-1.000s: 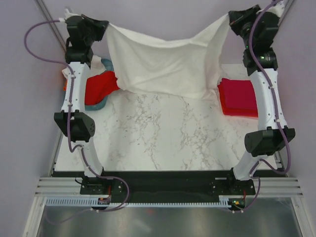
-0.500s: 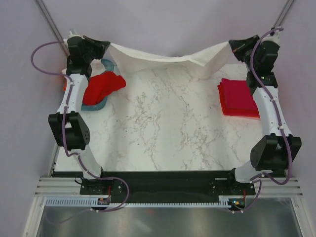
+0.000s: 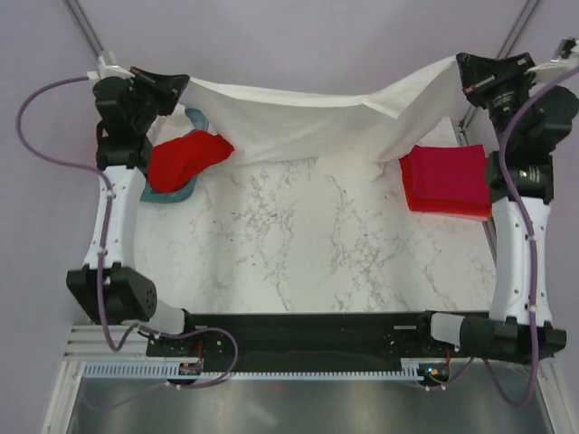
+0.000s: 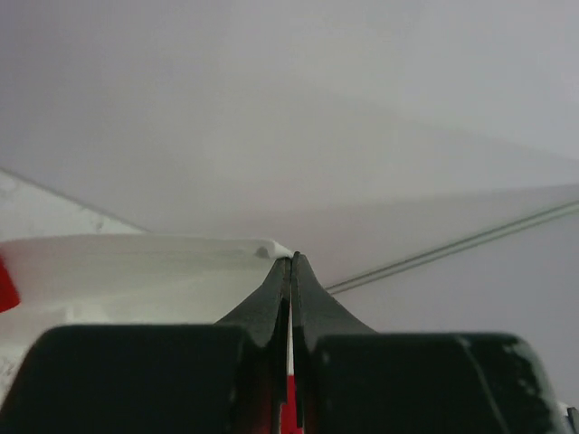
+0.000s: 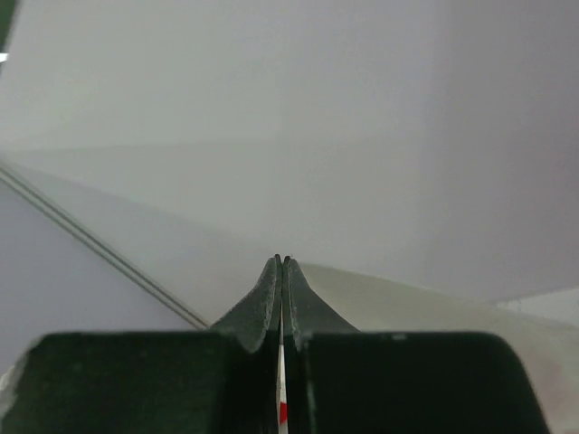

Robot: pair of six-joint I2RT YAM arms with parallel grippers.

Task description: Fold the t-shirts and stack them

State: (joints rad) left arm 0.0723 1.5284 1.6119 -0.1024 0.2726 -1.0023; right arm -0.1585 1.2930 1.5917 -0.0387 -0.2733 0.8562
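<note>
A large white t-shirt (image 3: 308, 122) hangs stretched in the air between my two grippers at the far side of the table. My left gripper (image 3: 178, 84) is shut on its left corner, and my right gripper (image 3: 463, 65) is shut on its right corner. In the left wrist view the shut gripper (image 4: 291, 259) pinches white cloth (image 4: 136, 267). In the right wrist view the shut gripper (image 5: 281, 260) holds white cloth (image 5: 407, 303). A folded crimson-pink t-shirt (image 3: 445, 181) lies at the right. A bright red t-shirt (image 3: 184, 159) lies bunched in the teal basket (image 3: 181, 193).
The basket stands at the far left of the marble table (image 3: 298, 244), under my left arm. The folded pile sits close to my right arm. Purple walls close the back and the sides.
Both grippers have moved outward and apart, drawing the white shirt wider and tauter. A second ago it hung low as a deep sheet; it went far back, then came forward and drapes again.
</note>
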